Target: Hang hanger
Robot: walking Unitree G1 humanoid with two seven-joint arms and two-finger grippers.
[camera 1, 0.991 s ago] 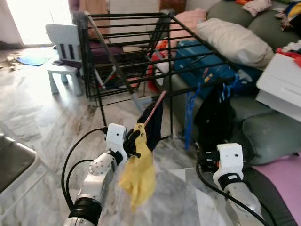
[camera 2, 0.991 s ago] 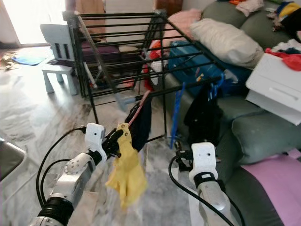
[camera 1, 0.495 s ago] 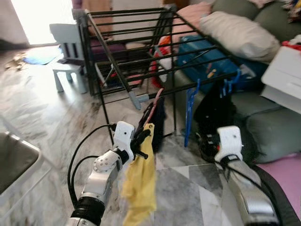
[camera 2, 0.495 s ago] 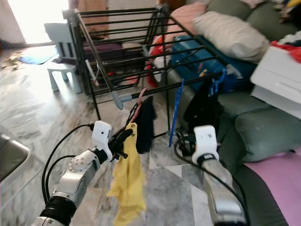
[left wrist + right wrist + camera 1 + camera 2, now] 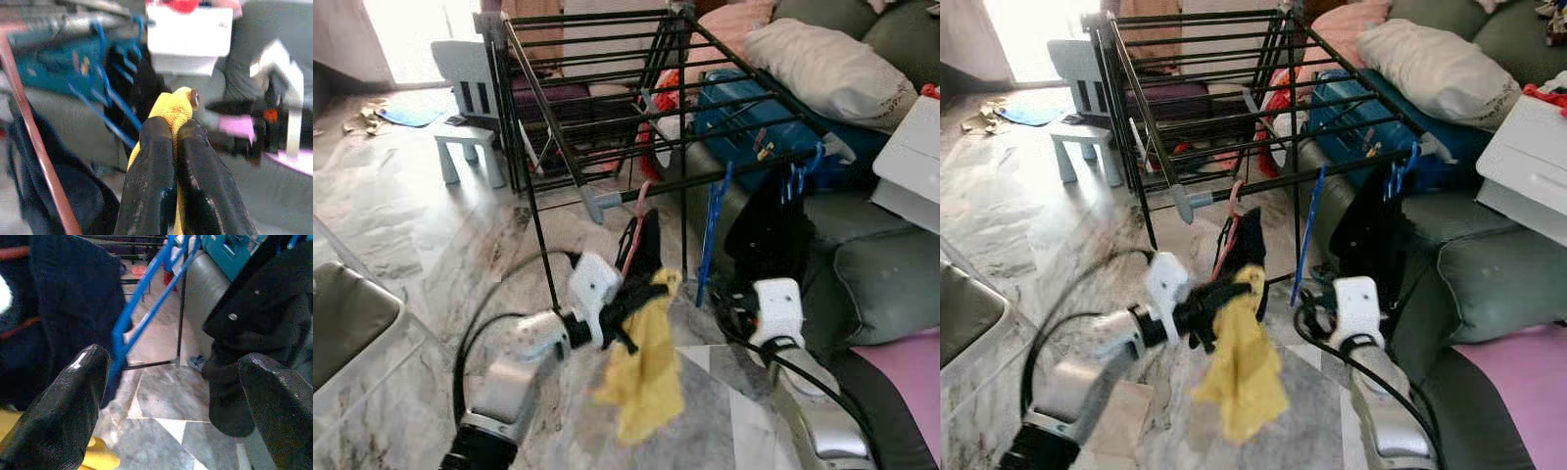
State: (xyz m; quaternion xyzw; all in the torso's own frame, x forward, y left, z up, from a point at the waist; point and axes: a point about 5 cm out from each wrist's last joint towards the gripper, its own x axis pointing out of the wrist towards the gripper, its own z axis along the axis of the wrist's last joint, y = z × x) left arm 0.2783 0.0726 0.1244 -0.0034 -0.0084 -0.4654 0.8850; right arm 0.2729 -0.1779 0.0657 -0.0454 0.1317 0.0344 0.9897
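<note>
My left gripper [image 5: 641, 294] is shut on the top of a yellow cloth [image 5: 646, 377], which hangs blurred below it. In the left wrist view the black fingers [image 5: 156, 161] pinch the yellow cloth [image 5: 171, 105], with a small metal stud at its top. The gripper is just in front of a black drying rack [image 5: 607, 98]. From the rack's lower bar hang a pink hanger [image 5: 640, 201] carrying a dark garment [image 5: 649, 245] and a blue hanger [image 5: 713, 230]. My right gripper [image 5: 171, 367] is open and faces the blue hanger [image 5: 142, 308] from close by.
A grey sofa [image 5: 881, 264] with a beige cushion [image 5: 822, 64], a blue bag [image 5: 754, 117] and a white box [image 5: 911, 162] stands to the right. A pale blue child's chair [image 5: 470, 88] stands to the left of the rack. A dark seat [image 5: 342, 323] lies at left on the marble floor.
My left gripper has moved right and forward with the yellow cloth, closer to the hangers; the cloth swings. The view has shifted a little. My right arm stays near the blue hanger.
</note>
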